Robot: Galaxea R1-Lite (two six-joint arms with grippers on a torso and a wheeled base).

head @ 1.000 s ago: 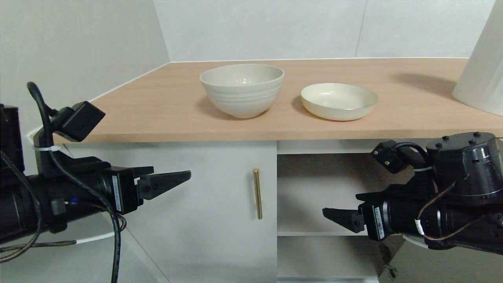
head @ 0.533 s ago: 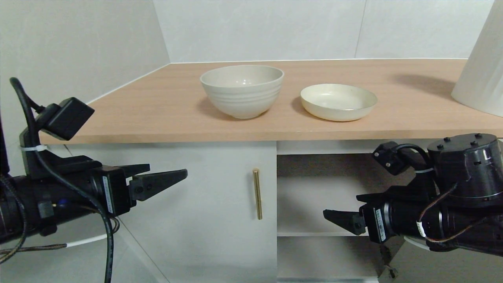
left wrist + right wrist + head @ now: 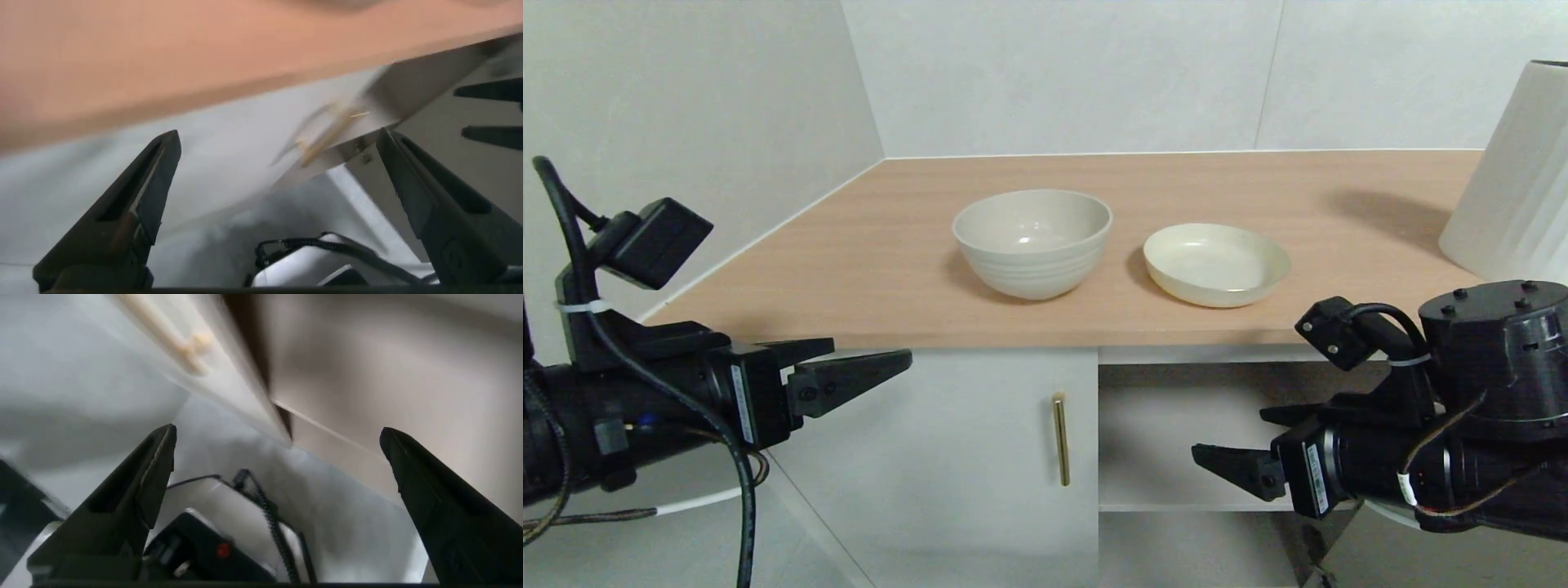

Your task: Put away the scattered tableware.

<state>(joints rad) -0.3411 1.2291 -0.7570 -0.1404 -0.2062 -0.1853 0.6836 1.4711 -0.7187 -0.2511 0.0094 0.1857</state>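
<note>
Beige bowl (image 3: 1032, 242), cream dish (image 3: 1216, 263) on counter (image 3: 849, 269) | left hand (image 3: 870, 353), right hand (image 3: 1229, 433) below, spread, empty

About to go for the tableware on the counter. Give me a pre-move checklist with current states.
1. Left gripper open, empty: ok.
2. Right gripper open, empty: ok.
3. Deep bowl upright on the countertop: ok.
4. Shallow dish upright, apart from the bowl: ok.
5. Right cabinet compartment open: ok.
6. Grippers above the countertop: not ok, both hang below its edge.
</note>
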